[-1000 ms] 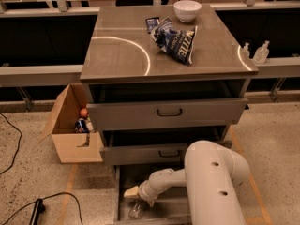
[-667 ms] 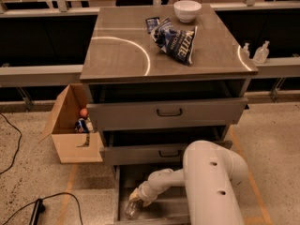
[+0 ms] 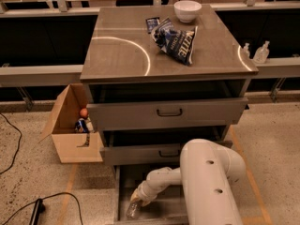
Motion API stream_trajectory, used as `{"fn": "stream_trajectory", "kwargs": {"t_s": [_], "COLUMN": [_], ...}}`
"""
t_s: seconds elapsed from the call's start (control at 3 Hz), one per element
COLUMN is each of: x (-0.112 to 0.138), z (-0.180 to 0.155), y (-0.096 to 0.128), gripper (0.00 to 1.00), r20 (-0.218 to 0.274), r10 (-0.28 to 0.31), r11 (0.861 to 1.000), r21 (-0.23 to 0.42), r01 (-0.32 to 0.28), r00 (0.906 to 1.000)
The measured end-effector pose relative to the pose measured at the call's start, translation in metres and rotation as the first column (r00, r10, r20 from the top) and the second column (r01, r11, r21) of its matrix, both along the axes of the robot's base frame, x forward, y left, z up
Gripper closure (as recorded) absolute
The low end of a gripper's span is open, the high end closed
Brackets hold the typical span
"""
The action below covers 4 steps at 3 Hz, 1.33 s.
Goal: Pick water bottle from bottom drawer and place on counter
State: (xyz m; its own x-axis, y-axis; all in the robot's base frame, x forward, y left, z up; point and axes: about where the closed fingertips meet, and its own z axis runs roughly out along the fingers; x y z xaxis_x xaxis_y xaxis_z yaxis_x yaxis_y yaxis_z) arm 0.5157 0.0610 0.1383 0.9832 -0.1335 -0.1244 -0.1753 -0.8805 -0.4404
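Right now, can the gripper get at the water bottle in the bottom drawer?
Probably yes. The gripper is down inside the open bottom drawer, right at the water bottle near the front left, and nothing visible lies between them.

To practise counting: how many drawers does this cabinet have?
3: top drawer under the counter, middle drawer below it, bottom drawer lowest, where the hand hangs by the bottle. None seems hidden.
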Motion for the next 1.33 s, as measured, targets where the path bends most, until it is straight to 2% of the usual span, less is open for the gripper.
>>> {"fn": "stream_trajectory", "kwargs": {"t_s": [0.33, 0.67, 1.0, 1.33], "x": [0.003, 0.007, 0.013, 0.015], "z": [0.009, 0.030, 0.061, 0.095], "y": [-0.010, -0.032, -0.057, -0.086], "gripper": [1.00, 1.00, 1.00, 1.00], "r20": [-0.017, -0.025, -0.002, 0.017], "r10": [-0.039, -0.121, -0.193, -0.274], "r11": [0.999, 0.992, 0.981, 0.961], "r21": [-0.009, -0.023, -0.035, -0.045], "r01": [0.039, 0.121, 0.192, 0.274], "r00": [0.9991, 0.9923, 0.9813, 0.9616]}}
